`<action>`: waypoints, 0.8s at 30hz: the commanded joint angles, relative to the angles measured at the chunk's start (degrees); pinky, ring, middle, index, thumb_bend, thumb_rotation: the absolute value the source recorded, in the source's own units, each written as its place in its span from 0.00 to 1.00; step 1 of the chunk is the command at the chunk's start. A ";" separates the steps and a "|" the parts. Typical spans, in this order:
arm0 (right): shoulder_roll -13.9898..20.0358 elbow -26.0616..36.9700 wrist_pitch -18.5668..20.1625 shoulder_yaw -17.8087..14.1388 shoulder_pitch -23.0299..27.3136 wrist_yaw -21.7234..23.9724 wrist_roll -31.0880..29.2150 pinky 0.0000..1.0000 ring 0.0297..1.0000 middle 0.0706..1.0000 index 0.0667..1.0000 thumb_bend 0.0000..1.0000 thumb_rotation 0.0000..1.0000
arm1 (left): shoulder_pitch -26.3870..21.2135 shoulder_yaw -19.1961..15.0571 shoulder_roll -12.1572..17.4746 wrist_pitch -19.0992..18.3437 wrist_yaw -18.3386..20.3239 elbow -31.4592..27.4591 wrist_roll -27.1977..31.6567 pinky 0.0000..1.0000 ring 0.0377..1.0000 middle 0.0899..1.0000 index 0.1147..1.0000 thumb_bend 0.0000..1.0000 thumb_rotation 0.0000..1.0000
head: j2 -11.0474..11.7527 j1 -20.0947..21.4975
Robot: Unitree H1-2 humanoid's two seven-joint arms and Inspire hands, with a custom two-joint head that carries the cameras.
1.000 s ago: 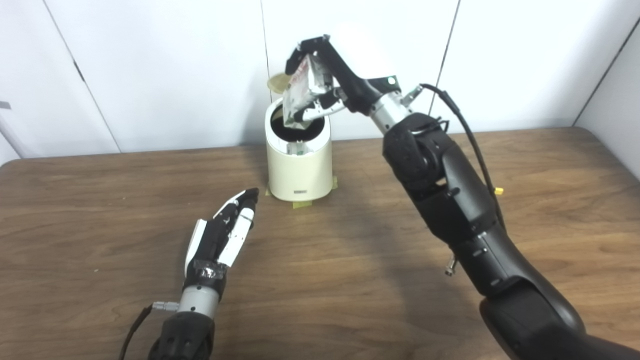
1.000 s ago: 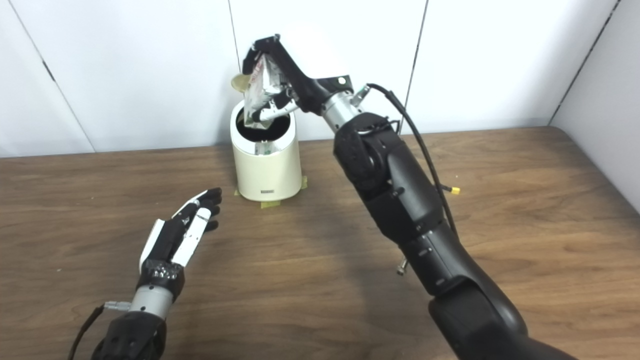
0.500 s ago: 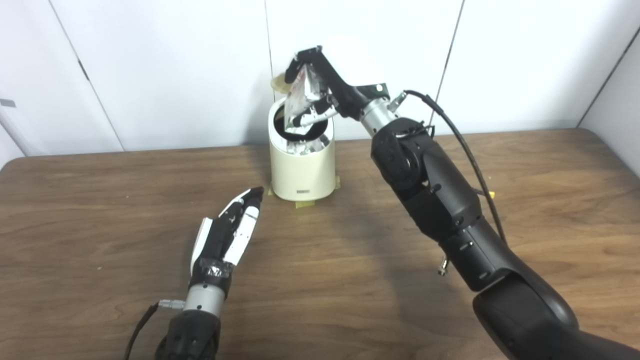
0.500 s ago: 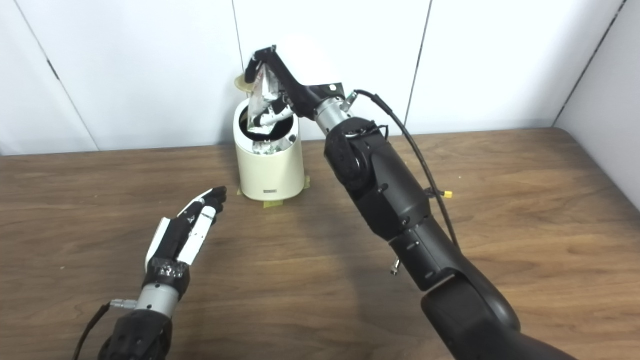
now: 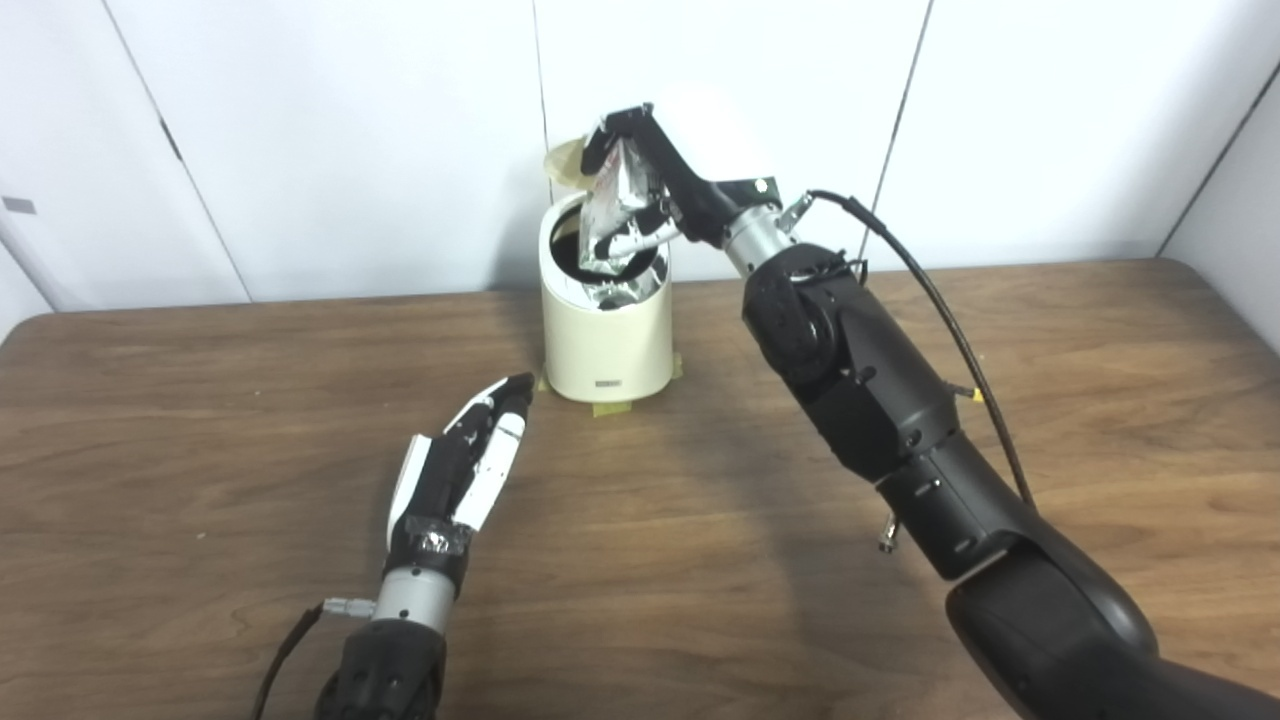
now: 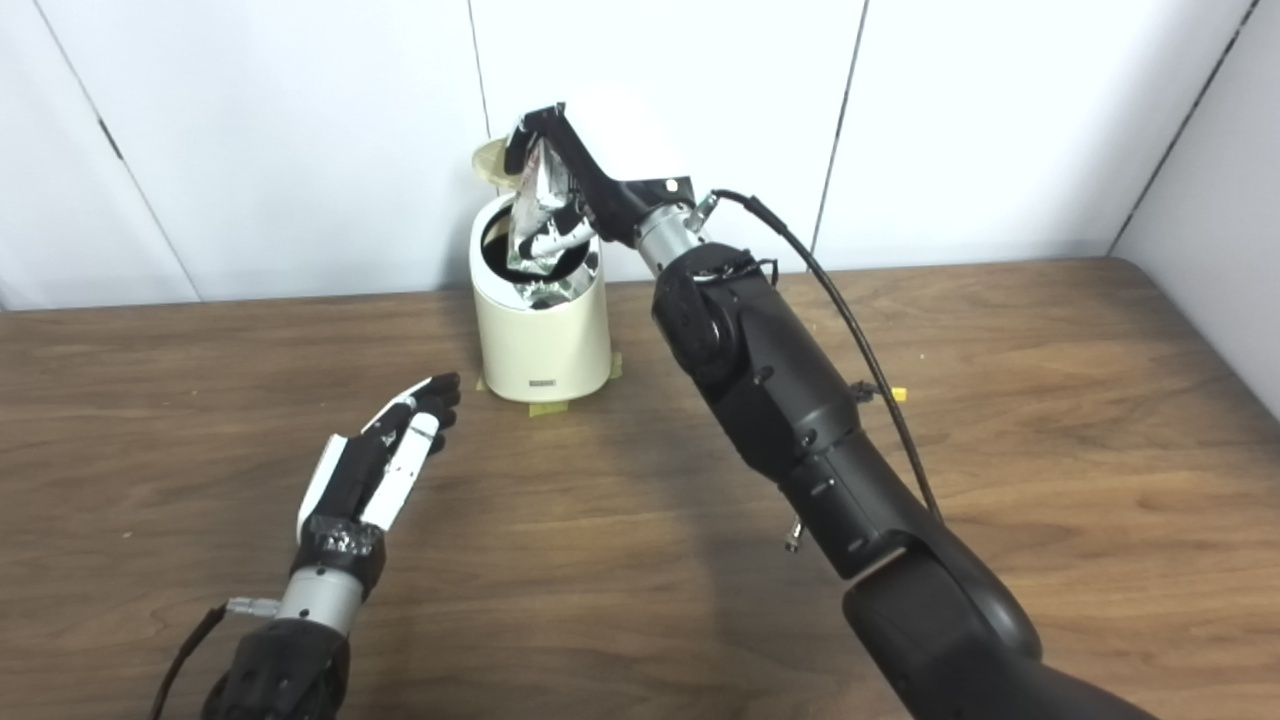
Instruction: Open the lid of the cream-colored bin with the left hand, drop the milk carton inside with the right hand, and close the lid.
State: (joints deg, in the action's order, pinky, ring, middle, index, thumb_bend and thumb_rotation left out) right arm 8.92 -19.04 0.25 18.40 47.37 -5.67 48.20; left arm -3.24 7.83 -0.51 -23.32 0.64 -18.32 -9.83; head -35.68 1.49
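1. The one milk carton [image 5: 612,215], crumpled and silvery, hangs tilted over the mouth of the cream-colored bin [image 5: 606,330], its lower end at or just inside the dark opening.
2. The right hand [image 5: 640,190] is closed around the carton, fingers on its top and sides, reaching in from the right above the bin.
3. The single bin stands upright near the back edge of the wooden table [image 5: 200,400], about midway along it, with bits of yellowish tape [image 5: 610,408] at its foot.
4. Its lid [image 6: 490,160] is up, showing only as a pale disc behind the hand; most of it is hidden.
5. The left hand [image 5: 465,465] holds nothing, fingers straight and close together, pointing towards the bin's base from the near left; it is held above the table.
6. The right eye view shows a little more of the lid beside the hand; the left eye view shows the carton's lower edge against the rim more plainly.
7. The bin's inside is dark, with only a silvery gleam at the near rim.
8. Printing on the carton is too blurred to read.
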 commanded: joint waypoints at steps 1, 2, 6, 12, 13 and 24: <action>0.06 1.16 -1.61 -0.44 4.60 -2.91 -0.16 0.38 0.37 0.49 0.47 0.51 0.00 | -1.41 0.39 -0.45 2.71 -0.31 -2.17 -0.75 0.87 0.88 0.86 0.83 0.33 0.79 | -0.07 0.04; 0.09 1.11 -1.65 -0.38 4.56 -2.95 -0.10 0.38 0.37 0.49 0.47 0.51 0.00 | -1.42 0.41 -0.44 2.68 -0.32 -2.19 -0.75 0.87 0.88 0.86 0.83 0.32 0.79 | -0.07 0.04; 0.19 0.92 -1.55 -0.17 4.44 -2.66 -0.12 0.38 0.37 0.49 0.47 0.51 0.00 | -1.35 0.41 -0.49 2.81 -0.27 -2.24 -0.48 0.89 0.88 0.86 0.84 0.33 0.79 | -0.14 0.03; 0.40 0.43 -1.58 0.28 4.19 -3.26 0.45 0.38 0.37 0.48 0.47 0.52 0.00 | -1.32 0.54 -0.47 2.69 -0.34 -2.41 -0.78 0.88 0.88 0.86 0.83 0.33 0.79 | -0.18 0.28; 0.43 0.39 -1.62 0.34 4.14 -3.41 0.51 0.37 0.37 0.47 0.47 0.52 0.00 | -1.34 0.52 -0.44 2.79 -0.32 -2.33 -0.71 0.88 0.88 0.86 0.84 0.33 0.79 | -0.18 0.28; 1.02 0.50 -0.48 1.01 3.98 -2.42 1.58 0.37 0.37 0.46 0.52 0.51 0.00 | -1.45 0.34 -0.44 2.41 -0.25 -2.30 -0.47 0.89 0.88 0.86 0.84 0.33 0.79 | -0.39 0.70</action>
State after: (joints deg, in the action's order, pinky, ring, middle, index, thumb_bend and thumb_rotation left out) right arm 9.21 -20.02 -0.23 19.88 47.39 -6.85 49.40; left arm -3.24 8.05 -0.50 -22.98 0.62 -18.35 -9.80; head -36.04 2.11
